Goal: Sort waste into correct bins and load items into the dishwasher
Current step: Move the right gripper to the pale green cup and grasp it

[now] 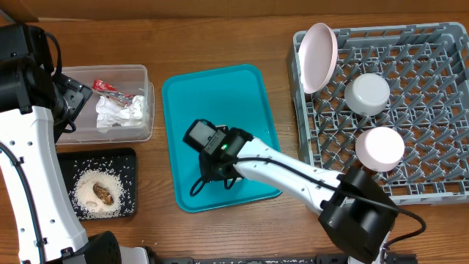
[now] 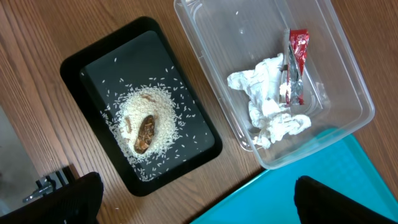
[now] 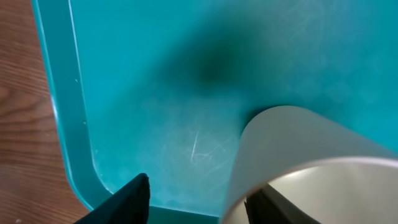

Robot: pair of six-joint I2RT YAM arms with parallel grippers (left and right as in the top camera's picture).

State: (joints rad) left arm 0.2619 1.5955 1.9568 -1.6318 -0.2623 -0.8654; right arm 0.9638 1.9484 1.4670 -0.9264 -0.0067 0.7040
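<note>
At table centre, a teal tray (image 1: 220,95) is laid flat. A pale cup (image 3: 298,149) is set on it near the front left corner, its mouth turned towards the right wrist camera. The right gripper (image 3: 199,193) is lowered over this cup. Its jaws are parted: one finger (image 3: 134,199) is seen outside and clear of the cup wall, the other is seen dark within the rim. No grip on the cup is shown.

At table right, a grey rack (image 1: 432,169) is placed. Held in it are a pink plate (image 1: 319,55) on edge at the back left corner, a white bowl (image 1: 368,94) and a pink cup (image 1: 379,147), both upturned.

At table left, a clear bin (image 2: 348,81) is set, with crumpled tissue (image 2: 267,102) and a red wrapper (image 2: 297,62) inside. Beside it lies a black tray (image 2: 81,62) with a heap of rice (image 2: 161,106) and a brown scrap (image 2: 146,132) on top. The left gripper (image 2: 199,186) is held above these two, jaws spread wide, nothing between them.
</note>
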